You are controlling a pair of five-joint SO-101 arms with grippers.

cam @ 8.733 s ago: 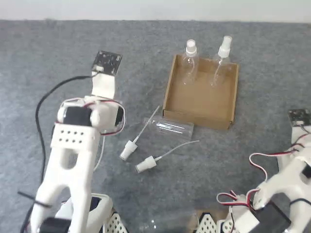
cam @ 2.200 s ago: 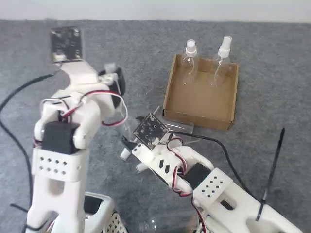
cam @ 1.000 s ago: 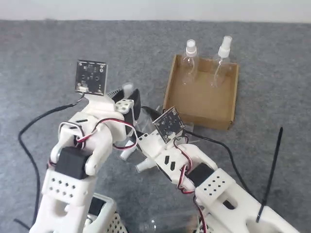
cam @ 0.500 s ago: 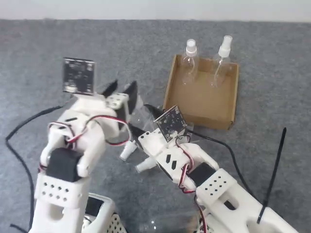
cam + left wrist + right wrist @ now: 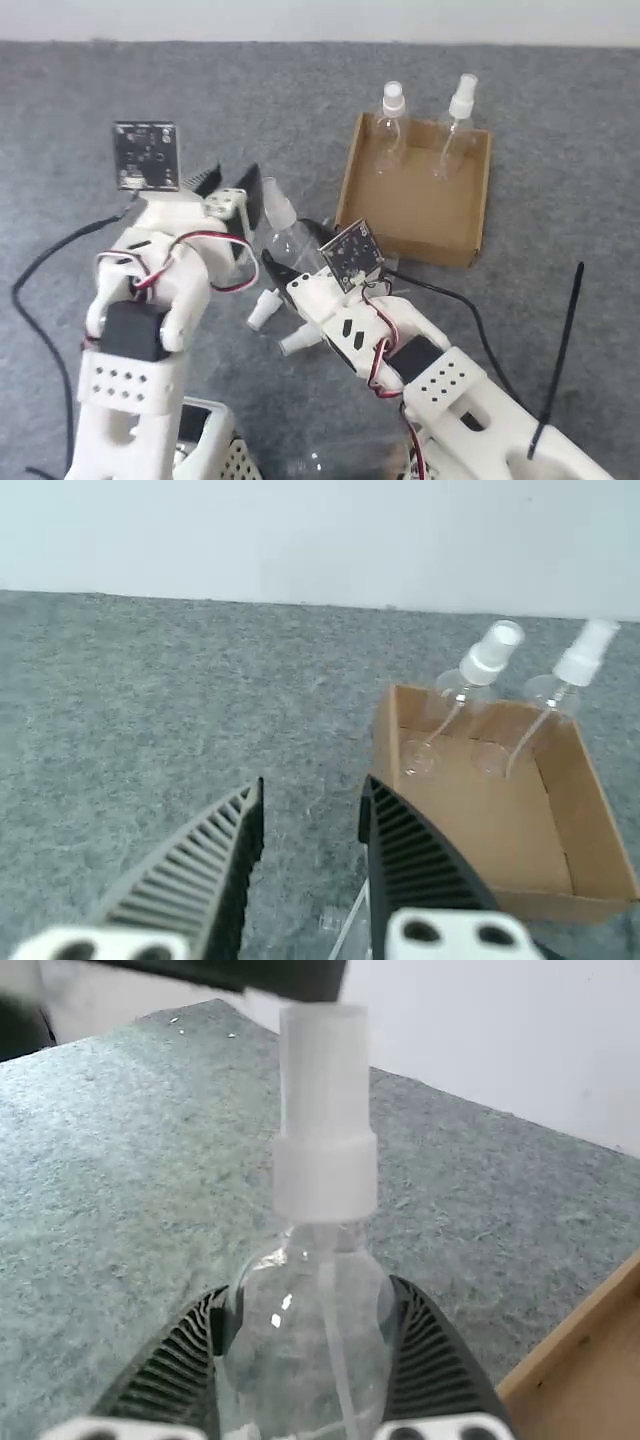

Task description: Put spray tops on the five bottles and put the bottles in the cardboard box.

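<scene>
**Capped bottle held upright by the box**

The right gripper (image 5: 311,1302) is clamped round the belly of a clear bottle (image 5: 300,1360) just off the box's (image 5: 415,205) front left corner. It keeps the bottle upright, probably so its spray top (image 5: 322,1150) can seat. The left gripper (image 5: 311,788) gapes empty beside that top. Two capped bottles (image 5: 392,125) stand at the box's far wall, and two loose tops (image 5: 263,308) lie before it. The held bottle's base is hidden, and the top's fit cannot be judged.
</scene>
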